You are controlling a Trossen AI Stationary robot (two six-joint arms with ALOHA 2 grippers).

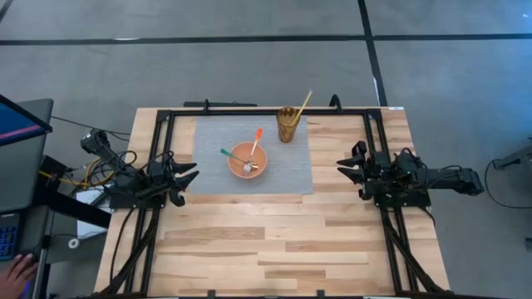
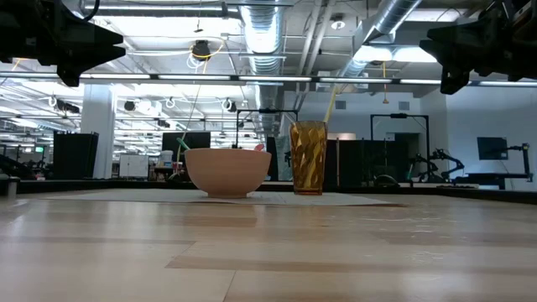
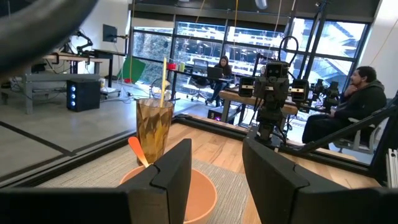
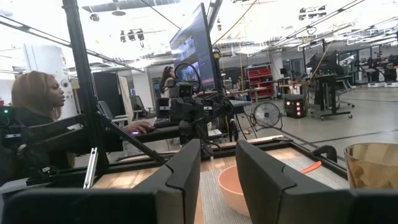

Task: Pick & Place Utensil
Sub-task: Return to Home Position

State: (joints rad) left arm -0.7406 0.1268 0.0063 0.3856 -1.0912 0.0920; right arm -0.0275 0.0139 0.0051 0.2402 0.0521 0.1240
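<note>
An orange bowl (image 1: 248, 159) sits on a grey placemat (image 1: 291, 166) and holds an orange-handled fork and a green-handled utensil (image 1: 228, 153), their handles leaning on its rim. An amber glass (image 1: 288, 124) behind it holds a yellow stick (image 1: 302, 105). My left gripper (image 1: 191, 176) hovers open left of the mat. My right gripper (image 1: 342, 166) hovers open right of the mat. The bowl (image 3: 193, 193) shows past the left fingers, and the bowl (image 4: 231, 186) past the right fingers.
A black frame (image 1: 266, 112) runs round the far part of the wooden table (image 1: 266, 249). The near half of the table is bare wood. A monitor and cables (image 1: 25, 158) stand off the left edge. People sit in the room beyond (image 3: 364, 99), (image 4: 43, 106).
</note>
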